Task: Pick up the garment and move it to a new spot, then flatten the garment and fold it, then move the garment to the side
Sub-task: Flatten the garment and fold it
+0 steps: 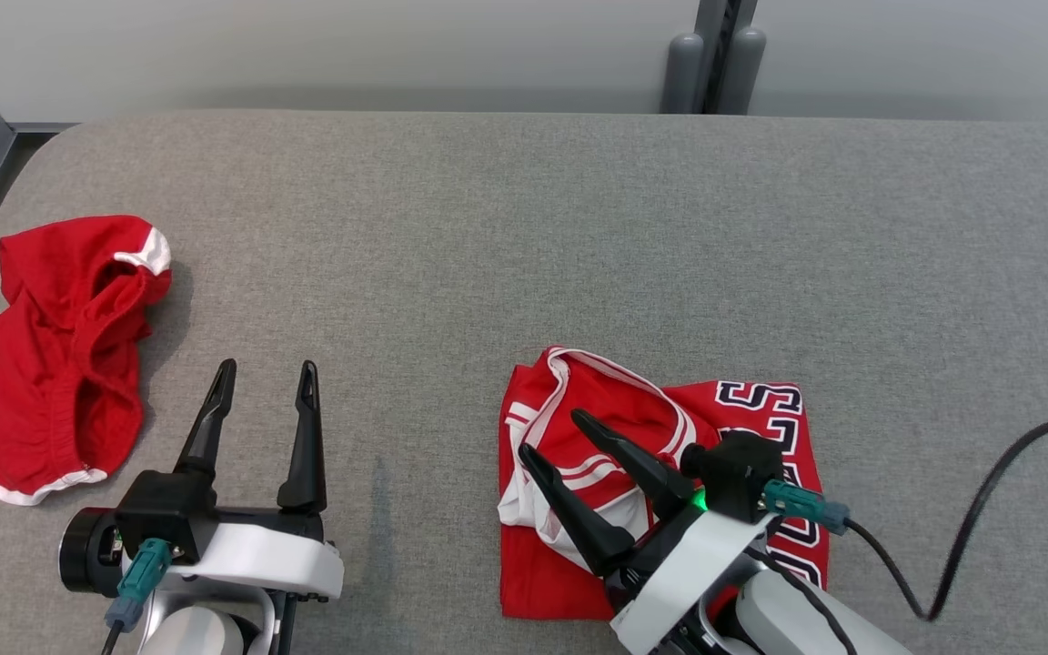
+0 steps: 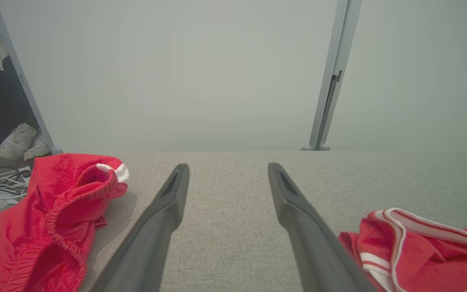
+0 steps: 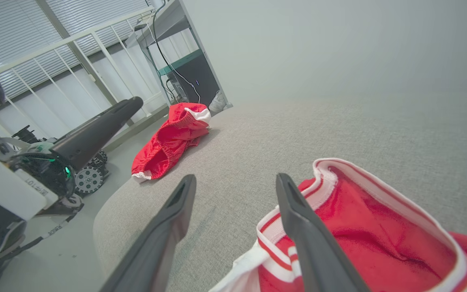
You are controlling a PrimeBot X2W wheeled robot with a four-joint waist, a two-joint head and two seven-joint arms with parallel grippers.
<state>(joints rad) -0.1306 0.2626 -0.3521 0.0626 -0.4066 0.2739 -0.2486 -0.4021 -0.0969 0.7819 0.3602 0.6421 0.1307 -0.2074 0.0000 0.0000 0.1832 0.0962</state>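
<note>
The garment [image 1: 606,409] is a red sports jersey lying in a rough folded rectangle directly beneath the right claw [image 1: 552,434]. Its neckline faces up and gapes open. The neckline is a ribbed white band with thin red stripes, and matching striped white trim runs along the edge nearest the fingertips. The cloth looks smooth and slightly shiny, and it bunches in soft ridges around the collar.

Behind the claw's wrist, block lettering [image 1: 760,397] in black with a white outline runs down the jersey's far side. The top letter reads as an S, and the wrist covers most of the rest.

The right claw is released, with its two long dark tapered fingers spread and nothing between them. In the right wrist view one finger lies over the collar and the other over bare counter [image 1: 524,227] just past the garment's edge. The tips are clear of the cloth. A black cable [image 1: 970,518] trails from this wrist.

The left claw [image 1: 268,366] is also released and holds nothing, its fingers parted above the plain grey woven covering of the counter. Off its outer side lie crumpled red shorts [image 1: 51,364] with a gathered elastic waistband and white trim. The garment lies well apart on its inner side.
</note>
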